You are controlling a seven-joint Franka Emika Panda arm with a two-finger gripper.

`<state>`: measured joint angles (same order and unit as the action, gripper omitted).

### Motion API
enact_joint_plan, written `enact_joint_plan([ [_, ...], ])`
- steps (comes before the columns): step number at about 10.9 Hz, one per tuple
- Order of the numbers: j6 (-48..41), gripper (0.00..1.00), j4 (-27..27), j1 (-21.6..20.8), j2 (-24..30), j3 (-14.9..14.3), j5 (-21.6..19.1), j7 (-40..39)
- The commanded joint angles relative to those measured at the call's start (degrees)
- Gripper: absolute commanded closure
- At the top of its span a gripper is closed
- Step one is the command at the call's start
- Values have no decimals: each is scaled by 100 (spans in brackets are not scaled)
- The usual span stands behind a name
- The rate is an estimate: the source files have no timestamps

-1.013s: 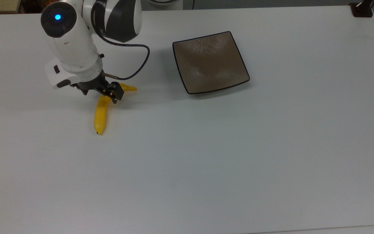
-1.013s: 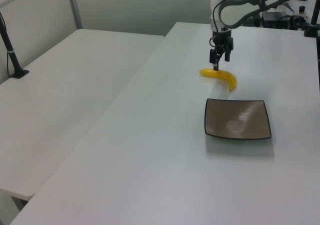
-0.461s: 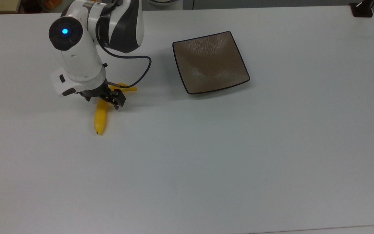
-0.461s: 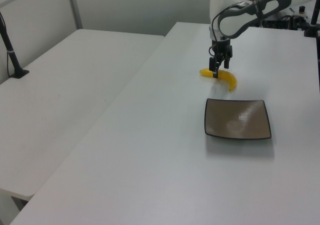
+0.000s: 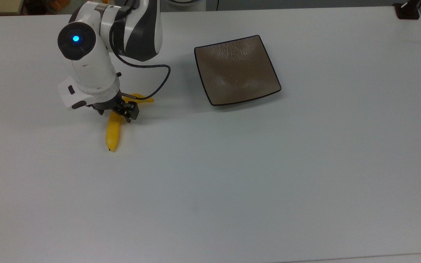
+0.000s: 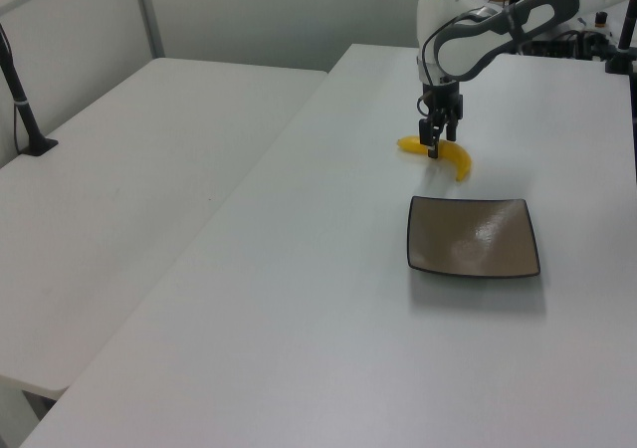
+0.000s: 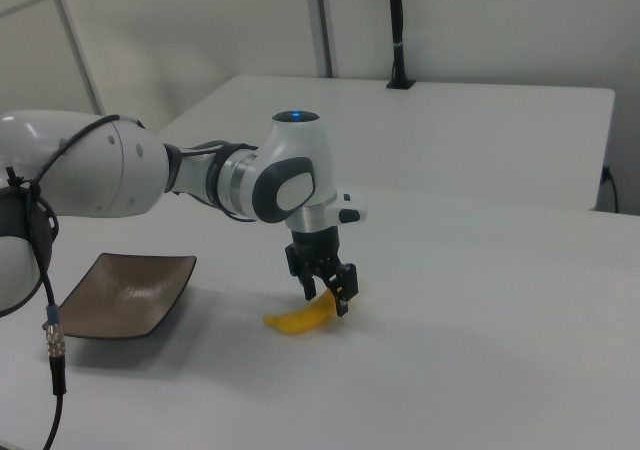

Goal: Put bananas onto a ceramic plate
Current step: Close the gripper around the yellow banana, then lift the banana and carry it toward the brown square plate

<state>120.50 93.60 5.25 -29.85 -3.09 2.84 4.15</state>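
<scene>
Reaching: gripper (image 5: 120, 111) straddles the banana's (image 5: 113, 132) bend, fingers spread, not yet clamped, probably lined up to pinch its middle.
Banana: lying flat on the table (image 5: 269, 182), at the top view's left.
Plate: (image 5: 236, 70) bare, well apart, at the top view's right.
Room: white tabletops, pale walls.

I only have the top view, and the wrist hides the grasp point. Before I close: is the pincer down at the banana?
Observer: Yes. In the right view the pincer is low, with its fingertips about level with the banana.
Operator: Does it straddle the banana?
Observer: It looks so. The pincer is open, and yellow shows between the fingers.
Operator: Is the banana lifted at all?
Observer: No. The right view shows it lying on the table.
</scene>
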Motion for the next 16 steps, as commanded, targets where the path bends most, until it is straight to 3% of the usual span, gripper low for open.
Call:
enact_joint_plan([
  [1, 159, 41, 97, 20, 40, 28, 112, 42],
  [3, 158, 61, 97, 20, 40, 28, 112, 43],
  [4, 158, 65, 88, 20, 40, 28, 94, 51],
  [6, 150, 96, 45, 29, 66, 28, 15, 104],
  [7, 132, 100, 27, 29, 84, 28, -20, 130],
  [9, 71, 100, -52, 151, 224, 36, -379, 122],
  [13, -446, 100, -44, 99, 864, 45, -564, 78],
  [16, -1306, 97, -44, 73, 1471, 45, -1144, -141],
])
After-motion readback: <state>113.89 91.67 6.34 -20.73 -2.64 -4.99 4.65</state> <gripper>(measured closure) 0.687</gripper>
